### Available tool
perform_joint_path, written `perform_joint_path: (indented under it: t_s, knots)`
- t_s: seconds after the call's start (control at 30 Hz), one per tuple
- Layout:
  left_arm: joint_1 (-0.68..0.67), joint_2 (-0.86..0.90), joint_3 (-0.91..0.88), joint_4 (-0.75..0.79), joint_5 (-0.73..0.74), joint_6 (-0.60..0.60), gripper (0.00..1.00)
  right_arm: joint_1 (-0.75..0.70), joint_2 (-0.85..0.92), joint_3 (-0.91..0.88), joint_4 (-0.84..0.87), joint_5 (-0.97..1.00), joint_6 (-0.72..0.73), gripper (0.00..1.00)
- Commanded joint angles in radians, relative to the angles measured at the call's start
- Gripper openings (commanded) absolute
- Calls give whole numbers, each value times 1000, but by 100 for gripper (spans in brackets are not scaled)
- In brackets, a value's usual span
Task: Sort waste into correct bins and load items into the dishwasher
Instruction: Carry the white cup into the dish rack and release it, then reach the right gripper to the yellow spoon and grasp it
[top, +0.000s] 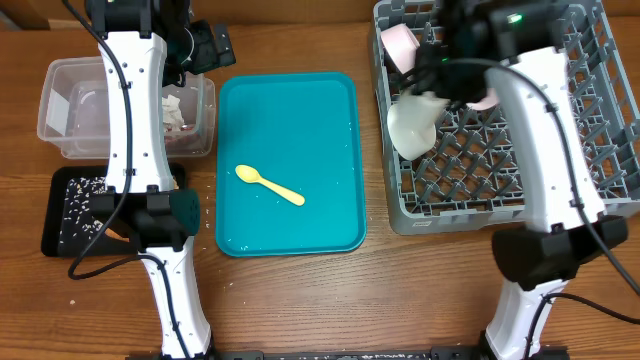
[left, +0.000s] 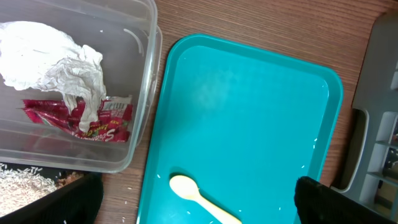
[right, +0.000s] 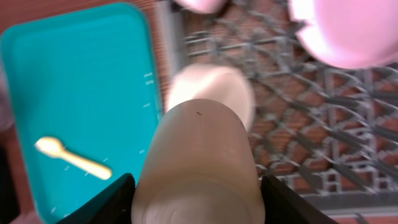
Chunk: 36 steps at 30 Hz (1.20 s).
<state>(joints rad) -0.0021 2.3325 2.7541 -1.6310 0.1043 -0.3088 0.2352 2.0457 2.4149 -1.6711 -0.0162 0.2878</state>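
My right gripper (right: 199, 202) is shut on a small white cup (right: 199, 162) and holds it on its side over the left part of the grey dish rack (top: 500, 190); the cup also shows in the overhead view (top: 412, 125). Two pale pink round dishes (top: 402, 45) (right: 348, 31) sit in the rack. The yellow spoon (top: 268, 185) lies on the teal tray (top: 300, 110). My left gripper (left: 199, 205) is open and empty near the tray's far left corner. The clear tub (top: 60, 110) holds crumpled white paper (left: 56, 56) and a red-and-white wrapper (left: 81, 118).
The black tray (top: 60, 235), with rice scattered on it, lies in front of the tub at the left. A few rice grains lie on the teal tray and on the wood beside it. The left arm's column stands over the tub and the black tray.
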Motion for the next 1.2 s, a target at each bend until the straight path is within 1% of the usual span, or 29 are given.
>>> perform_joint_path:
  t_s: [0.0,0.1,0.33,0.5,0.8,0.87,1.0,1.1,1.17]
  knots:
    - [2,1,14,1,-3,-10,100,-75,9,-23,8,10,11,54]
    - [2,1,14,1,-3,-10,100,-120,16,-70,47,26,11,54]
    - [2,1,14,1,-3,-10,100,-215,25,-261,174,26,7,54]
    - [2,1,14,1,-3,-10,100,-264,25,-336,212,22,1,54]
    - [2,1,14,1,-3,-10,100,-274,26,-446,332,22,-7,55]
    - [2,1,14,1,-3,-10,100,-274,26,-460,334,21,-6,66]
    - [1,1,14,1,-3,-10,100,-274,21,-454,321,-15,-3,82]
    - [2,1,14,1,-3,-10,100,-272,2,-433,320,-35,26,89]
    - [2,1,14,1,-3,-10,100,-264,-24,-418,319,-47,27,89]
